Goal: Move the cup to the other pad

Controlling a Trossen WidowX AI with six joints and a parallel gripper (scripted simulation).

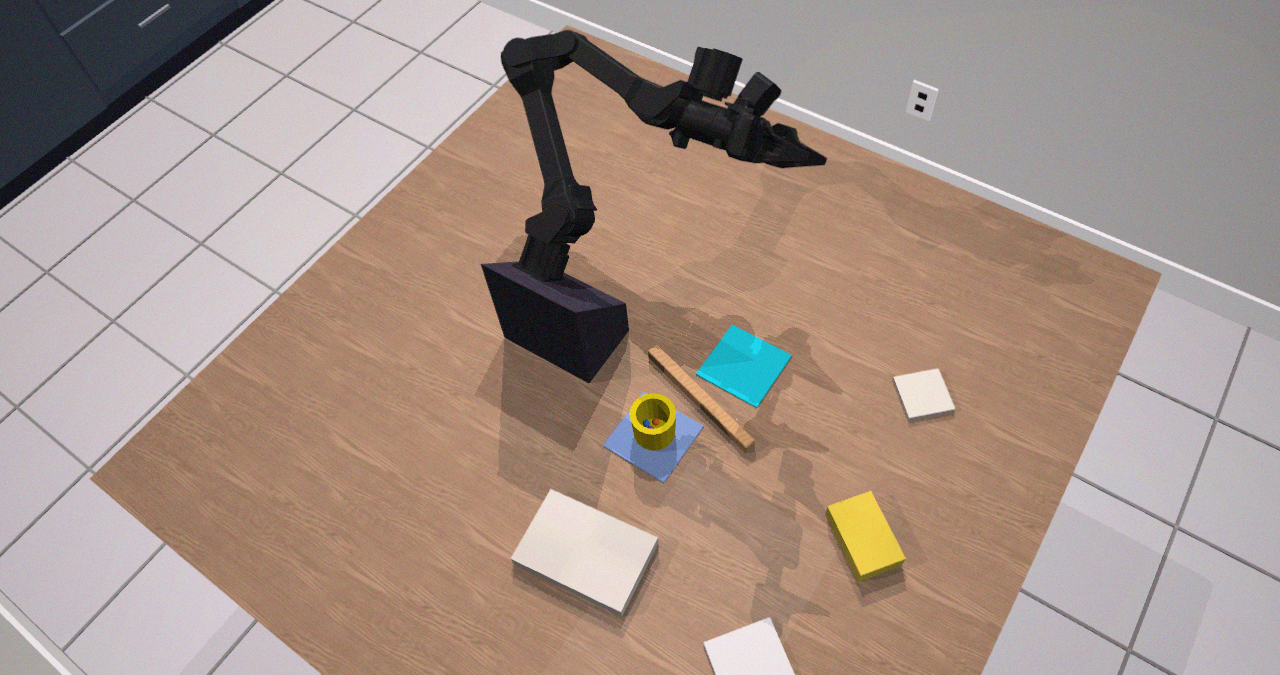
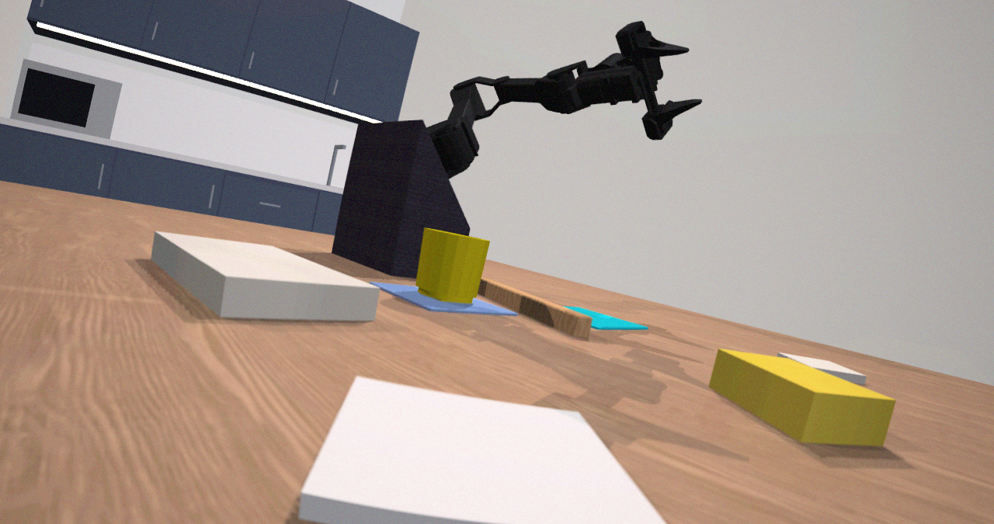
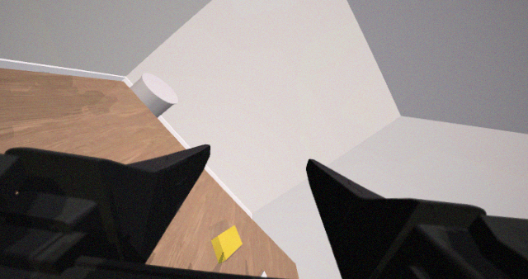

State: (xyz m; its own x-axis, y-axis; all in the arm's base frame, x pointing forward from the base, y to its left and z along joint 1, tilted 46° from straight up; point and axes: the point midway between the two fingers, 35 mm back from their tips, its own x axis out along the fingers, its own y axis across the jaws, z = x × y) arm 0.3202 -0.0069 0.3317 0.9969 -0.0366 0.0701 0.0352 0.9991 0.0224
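A yellow cup (image 1: 652,417) (image 2: 451,265) stands upright on a blue pad (image 1: 626,446) (image 2: 399,290) in front of the arm's base. Coloured marbles (image 1: 656,422) lie inside it. A cyan pad (image 1: 744,365) (image 2: 611,322) lies to its right, beyond a wooden bar (image 1: 701,397) (image 2: 542,308) that lies between the two pads. My gripper (image 1: 810,157) (image 2: 684,76) (image 3: 259,157) is open and empty. It hangs high in the air, far behind and above the cup, pointing away from it. The cup and the pads do not show in the wrist view.
A large white block (image 1: 586,548) (image 2: 257,276) lies in front of the cup. A yellow block (image 1: 864,533) (image 2: 799,396) (image 3: 226,243) lies at the right front, a small white block (image 1: 923,393) (image 2: 823,366) farther back, another white block (image 1: 750,649) (image 2: 465,458) at the front edge.
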